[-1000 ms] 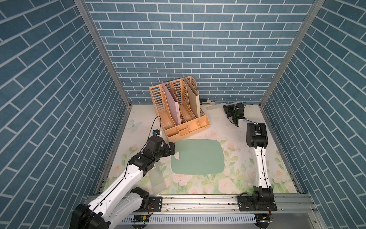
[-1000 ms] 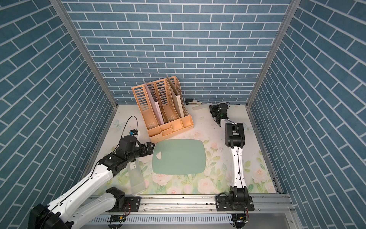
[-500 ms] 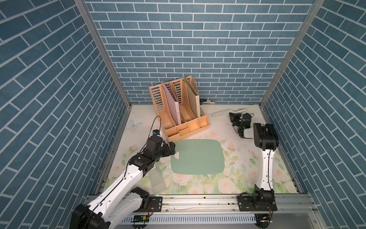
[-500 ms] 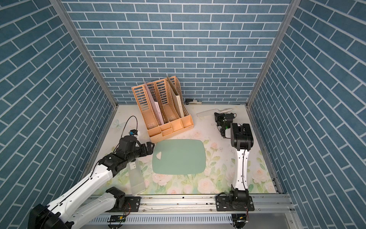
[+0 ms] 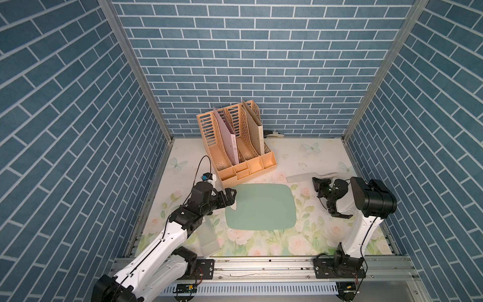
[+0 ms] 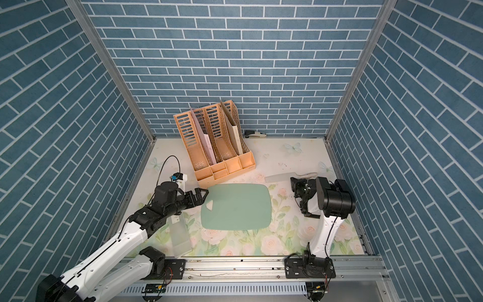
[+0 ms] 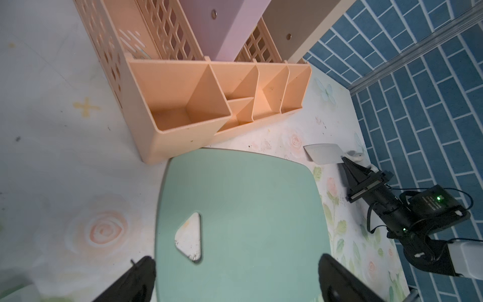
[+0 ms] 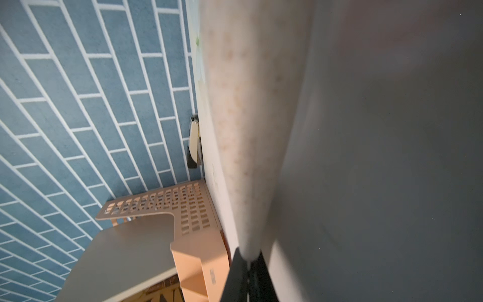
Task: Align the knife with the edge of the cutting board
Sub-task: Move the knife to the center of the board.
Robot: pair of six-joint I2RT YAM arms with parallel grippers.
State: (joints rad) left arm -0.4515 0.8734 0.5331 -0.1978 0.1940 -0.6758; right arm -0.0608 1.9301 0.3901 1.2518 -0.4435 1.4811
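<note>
Shows 2 robot arms over a floral surface point(image 5: 300, 154) enclosed by blue brick-patterned walls. Places the cutting board point(image 5: 261, 206), pale mint green with a small white triangular hole near 1 short edge, flat at mid-surface in both top views. Finds the knife point(image 5: 309, 176), a cream-white cleaver, lying flat on the surface just beyond the board's far corner on the right side, near the board but apart from it, blade toward the orange file rack point(image 5: 235, 146), handle toward the right wall, roughly in line with the board's far long edge yet slightly skewed. Catches the right gripper point(image 5: 315, 180) with jaws pressed together, tips against the knife at the blade-handle junction. Fills much of the right wrist view with the blurred cream handle and shaded grey surface. Sets the left gripper point(image 5: 233, 199), jaws spread wide and holding nothing, over the board's short edge beside the triangular hole; not touching the board. Leaves a translucent box point(image 5: 209, 238) on the surface partly under the left arm, and a stapler point(image 5: 273, 134) against the back wall behind the rack
</note>
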